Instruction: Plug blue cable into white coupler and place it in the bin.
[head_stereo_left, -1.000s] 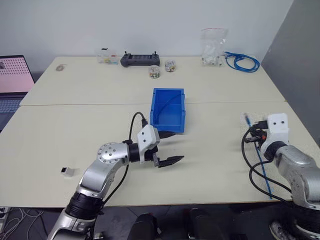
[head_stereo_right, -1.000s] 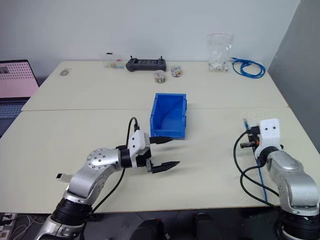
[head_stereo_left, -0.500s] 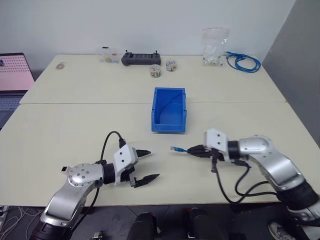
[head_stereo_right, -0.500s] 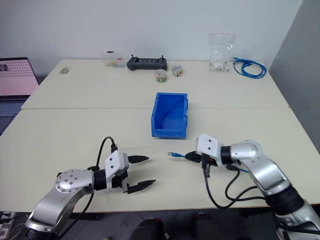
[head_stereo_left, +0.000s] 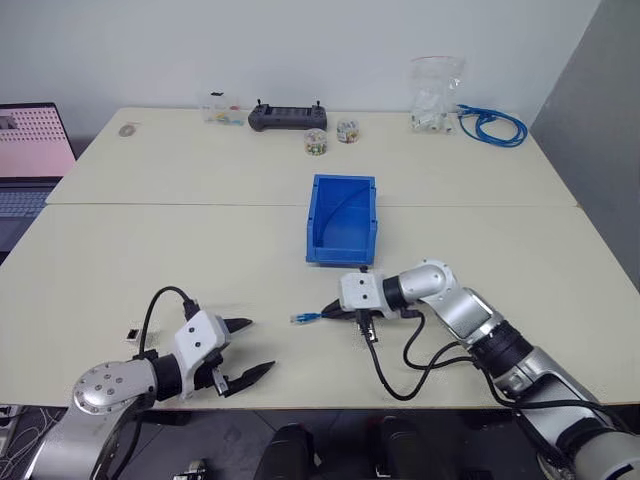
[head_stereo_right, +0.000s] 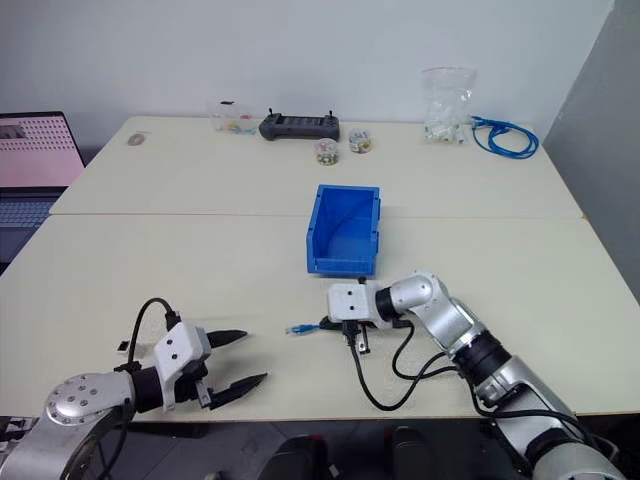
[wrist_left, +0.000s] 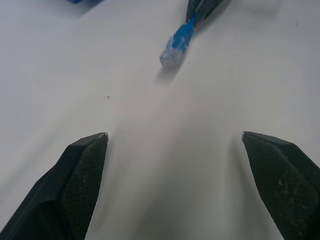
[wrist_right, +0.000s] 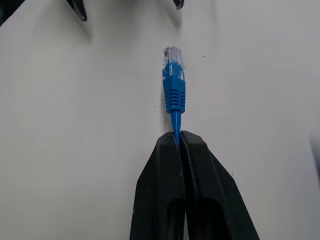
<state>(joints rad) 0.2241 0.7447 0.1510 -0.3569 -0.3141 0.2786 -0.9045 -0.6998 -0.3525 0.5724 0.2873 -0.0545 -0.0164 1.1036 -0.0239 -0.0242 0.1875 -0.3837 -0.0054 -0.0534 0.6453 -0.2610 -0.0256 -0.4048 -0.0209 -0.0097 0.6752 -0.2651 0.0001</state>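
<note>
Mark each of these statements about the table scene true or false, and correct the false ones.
1. The right pincer is shut on the blue cable. True.
2. The left pincer holds the white coupler. False: it is open and empty; the white coupler lies on the table beside that arm.
3. The blue cable's plug lies inside the bin. False: it sticks out over the table in front of the bin.
4. A coiled blue cable lies at the table's far right corner. True.
</note>
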